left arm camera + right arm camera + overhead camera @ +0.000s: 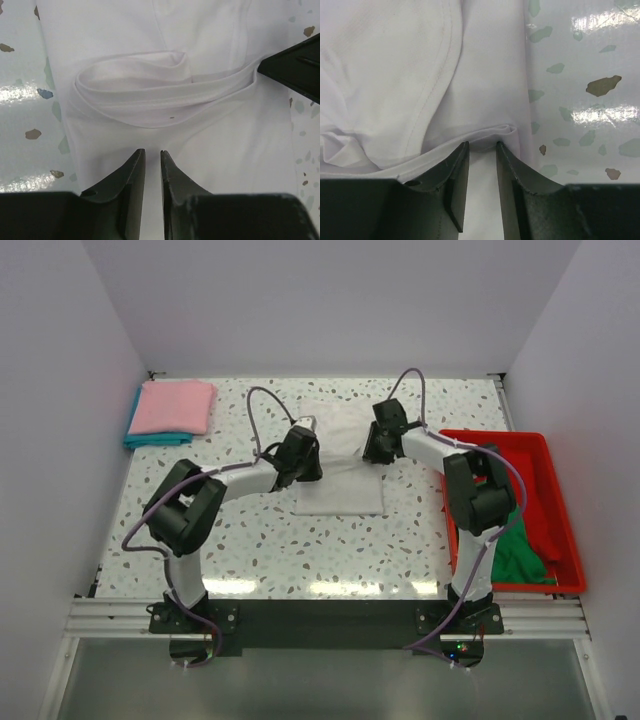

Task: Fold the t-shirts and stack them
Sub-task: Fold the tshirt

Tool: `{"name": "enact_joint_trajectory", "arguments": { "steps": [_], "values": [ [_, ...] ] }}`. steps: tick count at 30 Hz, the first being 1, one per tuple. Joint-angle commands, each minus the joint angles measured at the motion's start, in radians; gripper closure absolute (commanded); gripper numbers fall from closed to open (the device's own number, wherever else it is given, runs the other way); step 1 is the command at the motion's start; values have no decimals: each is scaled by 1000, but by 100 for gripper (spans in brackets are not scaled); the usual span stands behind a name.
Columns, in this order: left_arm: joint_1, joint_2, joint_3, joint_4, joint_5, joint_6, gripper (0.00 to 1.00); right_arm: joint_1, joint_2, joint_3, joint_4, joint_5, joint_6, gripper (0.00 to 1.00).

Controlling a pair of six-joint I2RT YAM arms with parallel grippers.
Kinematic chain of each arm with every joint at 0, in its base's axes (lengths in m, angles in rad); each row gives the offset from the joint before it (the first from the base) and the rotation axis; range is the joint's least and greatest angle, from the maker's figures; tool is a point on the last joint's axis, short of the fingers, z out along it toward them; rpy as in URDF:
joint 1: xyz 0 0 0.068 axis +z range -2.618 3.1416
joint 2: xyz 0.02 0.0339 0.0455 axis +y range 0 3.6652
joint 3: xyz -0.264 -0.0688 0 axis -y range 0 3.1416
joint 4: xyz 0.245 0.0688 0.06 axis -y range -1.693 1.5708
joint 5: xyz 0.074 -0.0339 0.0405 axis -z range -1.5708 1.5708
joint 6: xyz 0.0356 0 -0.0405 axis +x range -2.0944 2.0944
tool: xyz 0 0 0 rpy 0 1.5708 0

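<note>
White t-shirt [340, 490] mid-tabletop [250, 540], toward far edge. Left gripper [152, 151] and right gripper [482, 144] at its sides, jaws narrowly apart on cloth; grip cannot tell. Pink t-shirt [175, 405] on teal t-shirt [150, 440], far left corner. Green t-shirt [520, 550] in red tray [545, 455], right edge.

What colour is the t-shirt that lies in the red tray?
The green t-shirt lies in the red tray; the top external view shows it best.

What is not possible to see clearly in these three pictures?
Top view: the right arm covers part of the green shirt in the tray.
Top view: the pink shirt covers the teal shirt; only its edge shows.
Wrist views: whether the left gripper or the right gripper pinches the white shirt; their fingers hide the contact.
</note>
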Motion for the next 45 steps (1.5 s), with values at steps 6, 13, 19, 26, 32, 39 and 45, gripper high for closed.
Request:
{"name": "enact_joint_trajectory", "arguments": {
  "steps": [6, 13, 19, 26, 32, 39, 45],
  "values": [
    [31, 92, 129, 6, -131, -4, 64, -14, -124, -27, 49, -7, -31, 54],
    [51, 110, 138, -62, -184, -49, 55, -11, -216, -113, 95, -1, -46, 50],
    [53, 150, 181, -95, -202, -52, 55, -2, -216, -133, 119, -33, -68, 52],
    [59, 193, 218, -189, -274, -72, 58, 6, -176, -159, 138, -31, -68, 53],
    [61, 224, 219, -252, -322, -98, 59, 4, -140, -187, 141, -25, -61, 53],
    [68, 190, 149, -236, -334, -107, 59, -4, -101, -216, 113, 8, -29, 58],
    [74, 161, 120, -229, -333, -107, 59, -19, -117, -248, 92, 30, -14, 77]
  ]
}}
